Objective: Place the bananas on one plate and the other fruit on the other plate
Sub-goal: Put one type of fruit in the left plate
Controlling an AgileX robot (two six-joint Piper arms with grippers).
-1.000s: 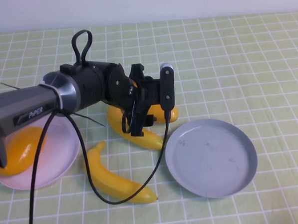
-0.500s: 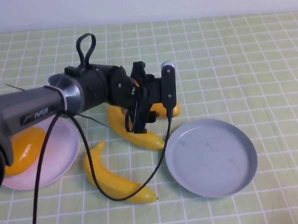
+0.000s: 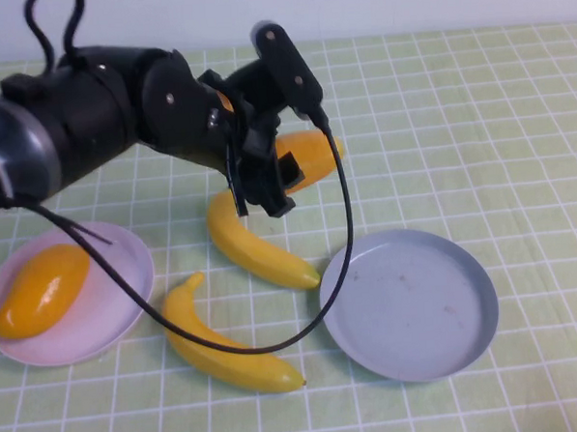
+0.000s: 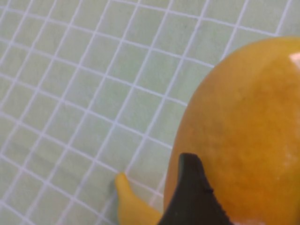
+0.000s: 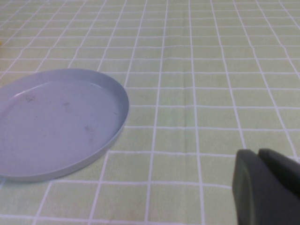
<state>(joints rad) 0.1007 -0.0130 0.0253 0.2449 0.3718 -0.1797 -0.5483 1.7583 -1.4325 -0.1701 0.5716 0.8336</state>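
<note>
My left gripper (image 3: 270, 181) is raised above the table and shut on an orange mango-like fruit (image 3: 308, 155). That fruit (image 4: 243, 131) fills most of the right half of the left wrist view, with one dark finger (image 4: 191, 192) against it. A second orange fruit (image 3: 41, 289) lies on the pale pink plate (image 3: 119, 307) at the left. Two bananas lie on the cloth: one (image 3: 256, 245) under the raised gripper, the other (image 3: 226, 347) nearer the front. The grey-blue plate (image 3: 409, 304) at the right holds nothing. My right gripper (image 5: 263, 180) is shut and hovers low beside that plate (image 5: 56, 126); the high view does not show it.
A green checked cloth (image 3: 477, 119) covers the whole table. The left arm's black cable (image 3: 339, 223) hangs down across the front banana and the grey-blue plate's rim. A banana tip (image 4: 124, 199) shows below the held fruit in the left wrist view.
The left arm has risen and swung toward the back with the orange fruit in its jaws. The fruit has left the cloth beside the upper banana. Bananas and plates have not moved.
</note>
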